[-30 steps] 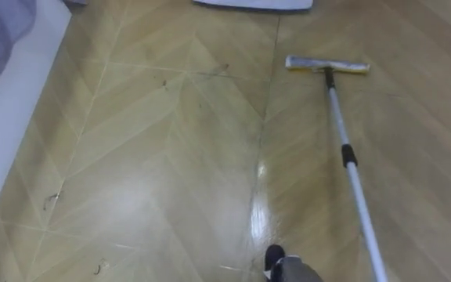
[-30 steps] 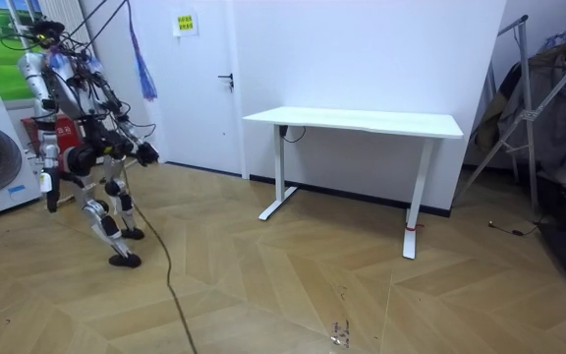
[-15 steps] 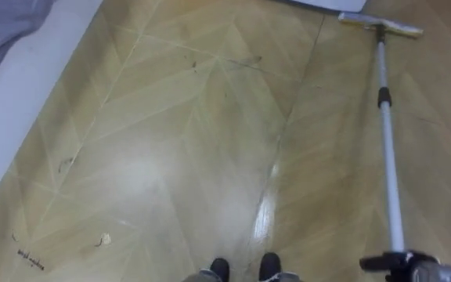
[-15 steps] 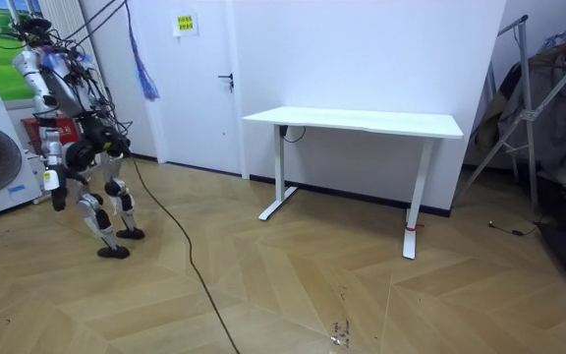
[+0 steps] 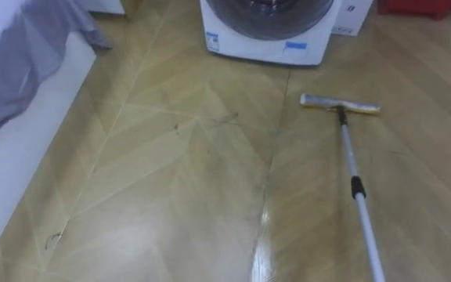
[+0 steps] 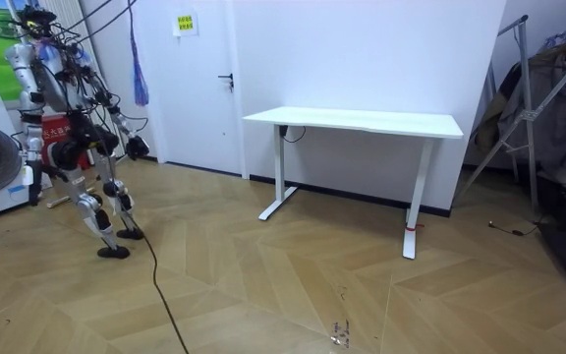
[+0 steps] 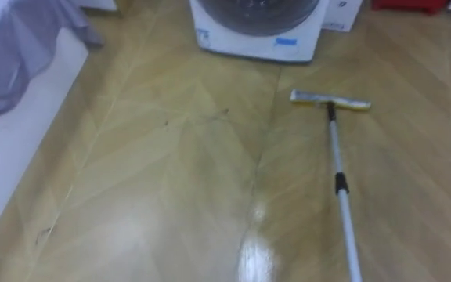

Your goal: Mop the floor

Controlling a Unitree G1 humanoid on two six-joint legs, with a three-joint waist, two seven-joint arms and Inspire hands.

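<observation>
Robot stands on the wood floor [image 5: 171, 196] facing a washing machine [image 5: 268, 35], back mostly to the room camera, at the room view's left near a door [image 6: 199, 79]. Right hand [image 6: 139, 148] sticks out to the room view's right of its body at about hip height; too small there to tell whether it is open or closed, or whether it holds anything. Left hand [image 6: 33, 187] hangs low on the other side, state can't be told either. Mop [image 5: 356, 188] lies ahead on the right-hand side. Its flat yellowish mop head [image 5: 340, 104] rests on the floor far forward of the right hand, just short of the washing machine's front and off its right corner, not touching it. The pale pole with a black collar [image 5: 358, 187] runs from the head back toward the robot and leaves the lower edge of the eye views on the right-hand side. Thin dark scuffs [image 5: 210, 121] mark the floor to the left of the mop head. On the left-hand side, well apart from the mop: a white platform edge [image 5: 22, 149] with grey cloth [image 5: 22, 59] draped over it. A red box [image 5: 417, 6] sits beyond the mop head, right of the machine. A white table [image 6: 357, 122] stands far off, on the right hand's side in the room view.
</observation>
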